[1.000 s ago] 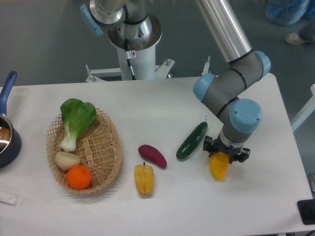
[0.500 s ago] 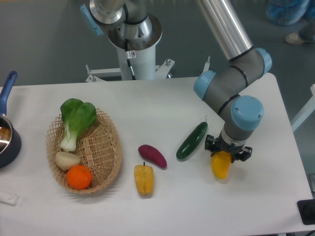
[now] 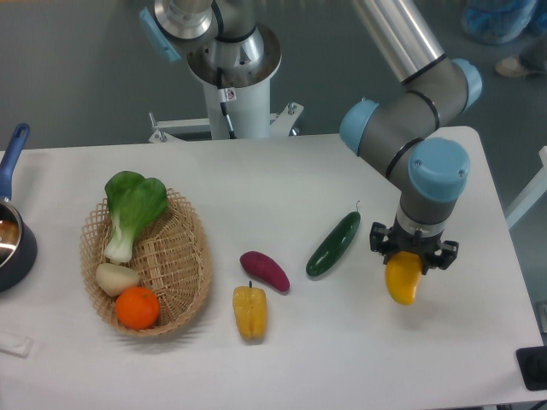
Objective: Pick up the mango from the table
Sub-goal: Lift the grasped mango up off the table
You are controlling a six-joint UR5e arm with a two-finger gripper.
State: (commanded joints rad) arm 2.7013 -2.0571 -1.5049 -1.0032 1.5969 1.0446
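Observation:
The mango (image 3: 402, 280) is a smooth yellow-orange oblong fruit at the right side of the white table (image 3: 282, 184). My gripper (image 3: 414, 255) points straight down and is shut on the mango's upper end, its black fingers on either side of it. The mango's lower end hangs below the fingers, clear of the tabletop.
A green cucumber (image 3: 334, 243) lies just left of the gripper. A purple sweet potato (image 3: 264, 270) and a yellow bell pepper (image 3: 249, 310) lie mid-table. A wicker basket (image 3: 176, 266) at the left holds bok choy, an orange and a pale vegetable. A blue pot (image 3: 13, 239) stands at the left edge.
The gripper has moved up and to the right with the mango in it, away from the cucumber. Nothing else has moved.

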